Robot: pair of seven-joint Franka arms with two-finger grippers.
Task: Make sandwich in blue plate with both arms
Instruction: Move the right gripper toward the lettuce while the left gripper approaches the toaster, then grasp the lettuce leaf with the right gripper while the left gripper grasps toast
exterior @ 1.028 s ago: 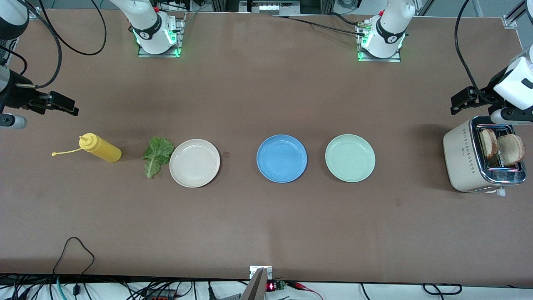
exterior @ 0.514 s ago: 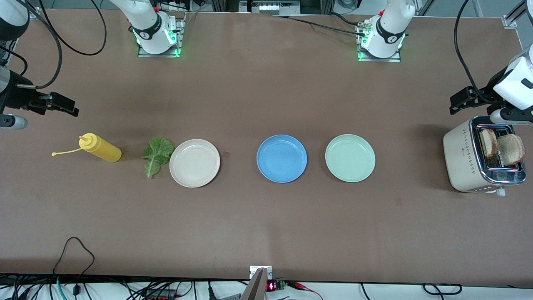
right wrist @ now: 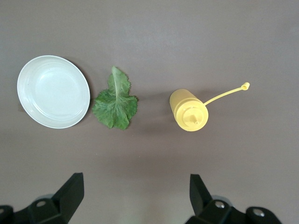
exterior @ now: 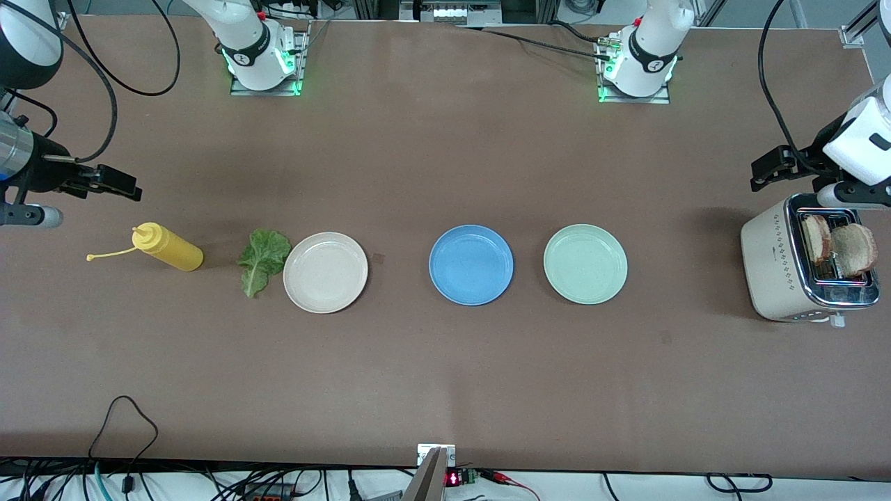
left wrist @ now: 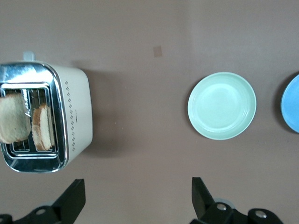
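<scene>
- Looking from the front, we see the blue plate (exterior: 471,264) bare at the desk's (exterior: 445,376) middle, between a beige plate (exterior: 325,272) and a pale green plate (exterior: 585,264).
- Our left wrist view shows the left gripper (left wrist: 138,201) spread wide, up near a toaster (left wrist: 44,116) holding two bread slices (left wrist: 27,125).
- Our right wrist view shows the right gripper (right wrist: 136,198) spread wide, up near a lettuce leaf (right wrist: 115,100) and yellow bottle (right wrist: 188,110).

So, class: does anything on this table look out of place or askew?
Two things. The lettuce leaf lies on the bare table, beside the beige plate. In the toaster, one bread slice leans crooked while the other stands straight. Nothing looks spilled.
</scene>
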